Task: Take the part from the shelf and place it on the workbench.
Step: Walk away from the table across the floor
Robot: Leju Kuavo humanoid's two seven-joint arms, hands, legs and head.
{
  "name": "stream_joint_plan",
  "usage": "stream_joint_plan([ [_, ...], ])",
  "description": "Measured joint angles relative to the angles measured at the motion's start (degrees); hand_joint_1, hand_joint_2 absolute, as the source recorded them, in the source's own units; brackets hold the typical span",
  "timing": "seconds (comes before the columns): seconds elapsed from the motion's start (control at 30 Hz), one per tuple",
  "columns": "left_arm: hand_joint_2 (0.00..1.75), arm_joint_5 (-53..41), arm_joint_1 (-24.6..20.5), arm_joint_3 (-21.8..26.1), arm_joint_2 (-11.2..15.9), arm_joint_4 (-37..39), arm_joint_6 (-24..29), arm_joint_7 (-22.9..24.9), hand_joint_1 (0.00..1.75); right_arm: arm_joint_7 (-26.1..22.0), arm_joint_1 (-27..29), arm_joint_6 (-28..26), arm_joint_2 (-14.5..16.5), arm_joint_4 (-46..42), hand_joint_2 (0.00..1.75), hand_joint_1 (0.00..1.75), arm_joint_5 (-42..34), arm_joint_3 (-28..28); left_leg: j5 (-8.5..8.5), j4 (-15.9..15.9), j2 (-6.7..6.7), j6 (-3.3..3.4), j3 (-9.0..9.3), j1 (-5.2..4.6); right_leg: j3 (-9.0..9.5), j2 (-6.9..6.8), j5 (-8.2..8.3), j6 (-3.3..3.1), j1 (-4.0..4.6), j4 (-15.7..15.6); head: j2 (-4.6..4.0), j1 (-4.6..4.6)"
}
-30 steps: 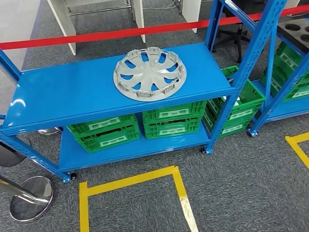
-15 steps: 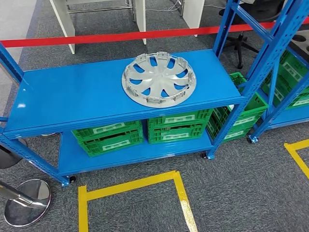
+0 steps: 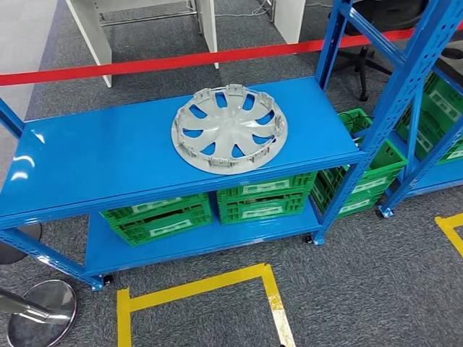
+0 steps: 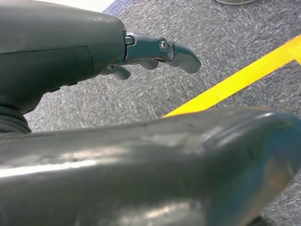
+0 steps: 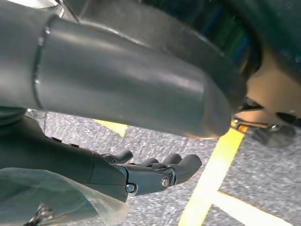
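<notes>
Green crates sit on the lower tier — contents cannot be told. Grey spoked wheel cover lies flat on the blue shelf, well apart from both hands. Left hand and right hand — fingers extended, holding nothing, over carpet.

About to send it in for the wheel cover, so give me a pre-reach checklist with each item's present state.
1. Wheel cover lies flat on the blue shelf's top deck: ok.
2. Nothing rests on or against the cover: ok.
3. Left hand holds nothing, hanging over the carpet: ok.
4. Right hand holds nothing, fingers loosely extended: ok.
5. Robot stands close enough to reach the cover: cannot tell; yellow floor tape lies between it and the shelf.
6. Workbench ready to receive the part: cannot tell.
</notes>
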Motion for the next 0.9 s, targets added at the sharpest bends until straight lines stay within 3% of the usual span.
stream_joint_plan([
  [0.03, 0.0, 0.0, 0.1, 0.0, 0.0, 0.0, 0.0, 0.0, 0.0, 0.0, 0.0, 0.0, 0.0, 0.0, 0.0, 0.0, 0.0, 0.0, 0.36, 1.8, 0.0, -0.07, -1.62, 0.07, 0.44, 0.04, -0.36, -0.01, 0.0, 0.0, 0.0, -0.01],
  [0.07, 0.0, 0.0, 0.2, 0.0, 0.0, 0.0, 0.0, 0.0, 0.0, 0.0, 0.1, 0.0, 0.0, 0.0, 0.0, 0.0, 0.0, 0.0, 1.99, 1.5, 0.01, -0.04, -2.25, 0.11, 1.0, 0.1, -0.74, 0.03, 0.0, 0.0, 0.0, -0.02],
  [0.13, 0.0, 0.0, 0.3, 0.0, 0.0, 0.0, 0.0, 0.0, 0.0, 0.0, 0.1, 0.0, 0.0, 0.0, 0.0, 0.0, 0.0, 0.0, 7.31, -4.4, 0.02, 0.31, -1.01, 0.09, 2.04, 0.19, -1.59, 0.26, 0.0, -0.1, 0.0, -0.03],
  [0.17, 0.0, 0.0, 0.3, 0.0, 0.0, 0.0, 0.1, 0.0, 0.0, 0.0, 0.1, 0.0, 0.0, 0.0, 0.0, 0.0, 0.0, 0.0, 9.19, -7.6, 0.03, 0.58, 0.04, -0.06, 2.43, 0.19, -2.03, 0.49, 0.07, -0.1, 0.0, -0.02],
  [0.2, 0.0, 0.0, 0.2, 0.1, 0.0, 0.0, 0.1, 0.0, 0.0, 0.0, 0.0, 0.0, 0.0, 0.0, 0.0, 0.0, 0.0, 0.0, 10.0, -10.2, 0.05, 0.88, 0.99, -0.22, 2.62, 0.21, -2.39, 0.79, 0.12, -0.2, 0.0, -0.03],
  [0.33, 0.0, 0.1, 0.2, 0.2, 0.0, 0.0, 0.2, 0.0, 0.0, 0.0, -0.2, 0.0, 0.0, 0.0, 0.0, 0.0, -0.1, 0.0, 9.39, -12.9, 0.06, 2.03, 2.41, -0.51, 3.34, 0.06, -2.98, 2.05, 0.1, -1.0, 0.0, 0.02],
  [0.4, 0.0, 0.2, 0.3, 0.2, 0.0, 0.0, 0.3, 0.0, 0.0, 0.0, -0.3, -0.1, 0.0, 0.0, 0.0, 0.0, -0.2, 0.0, 9.54, -13.9, 0.06, 2.71, 3.3, -0.21, 2.32, 0.09, -4.39, 2.42, 0.13, 1.5, 0.0, 0.11],
  [0.5, 0.0, 0.2, 0.1, 0.4, -0.2, 0.0, 0.3, 0.0, 0.0, 0.1, -0.1, -0.1, 0.0, 0.0, 0.0, 0.0, -0.4, 0.0, 8.93, -14.3, 0.12, 3.31, 4.2, -0.11, -4.53, 0.14, -8.2, 2.68, 0.12, 12.3, 0.0, 0.31],
  [0.53, 0.0, 0.2, 0.2, 0.4, -0.2, 0.0, 0.3, 0.0, 0.0, 0.0, 0.0, -0.1, 0.0, 0.0, 0.0, 0.0, -0.4, 0.0, 8.54, -14.3, 0.11, 3.36, 4.6, -0.11, -6.56, 0.14, -8.17, 2.77, 0.11, 14.7, 0.0, 0.34],
  [0.57, 0.0, 0.3, 0.2, 0.5, -0.2, 0.0, 0.3, 0.0, 0.0, 0.0, 0.0, -0.1, 0.0, 0.0, 0.0, 0.0, -0.5, -0.1, 8.09, -14.3, 0.09, 3.33, 5.14, -0.11, -7.56, 0.13, -6.91, 2.83, 0.1, 15.0, 0.0, 0.37],
  [0.63, 0.0, 0.4, 0.4, 0.5, -0.3, 0.0, 0.2, 0.0, 0.0, 0.0, 0.0, -0.1, -0.1, 0.0, 0.0, 0.0, -0.5, -0.1, 7.0, -14.3, 0.04, 3.08, 6.51, -0.08, -6.49, 0.08, -1.46, 2.76, 0.06, 9.6, 0.0, 0.42],
  [0.7, 0.0, 0.5, 0.3, 0.6, -0.4, 0.0, 0.2, -0.1, 0.0, 0.1, 0.1, 0.0, -0.2, 0.0, 0.0, 0.0, -0.5, -0.1, 5.83, -14.1, -0.03, 2.5, 7.36, -0.29, -4.02, 0.07, 2.09, 2.35, 0.14, 3.3, 0.01, 0.33],
  [0.73, 0.0, 0.5, 0.3, 0.6, -0.4, 0.0, 0.2, -0.1, 0.0, 0.1, 0.1, 0.0, -0.2, 0.1, 0.0, 0.0, -0.5, -0.1, 5.45, -14.0, -0.05, 2.2, 7.51, -0.4, -3.26, 0.11, 2.52, 2.06, 0.2, 1.6, 0.01, 0.22],
  [0.83, 0.0, 0.5, 0.1, 0.6, -0.5, 0.0, 0.1, -0.1, 0.0, 0.2, 0.2, 0.1, -0.3, 0.1, 0.0, 0.0, -0.5, -0.1, 4.86, -14.2, -0.03, 1.57, 7.97, -0.41, -2.59, 0.29, 1.71, 1.09, 0.23, 0.9, 0.0, 0.03],
  [0.9, 0.0, 0.5, -0.1, 0.6, -0.5, 0.0, 0.1, -0.1, 0.0, 0.2, 0.2, 0.2, -0.3, 0.1, 0.0, 0.0, -0.5, -0.1, 3.41, -11.8, 0.03, 0.97, 7.3, -0.33, -1.89, 0.19, 1.26, 0.38, -0.01, 0.7, 0.0, -0.11],
])
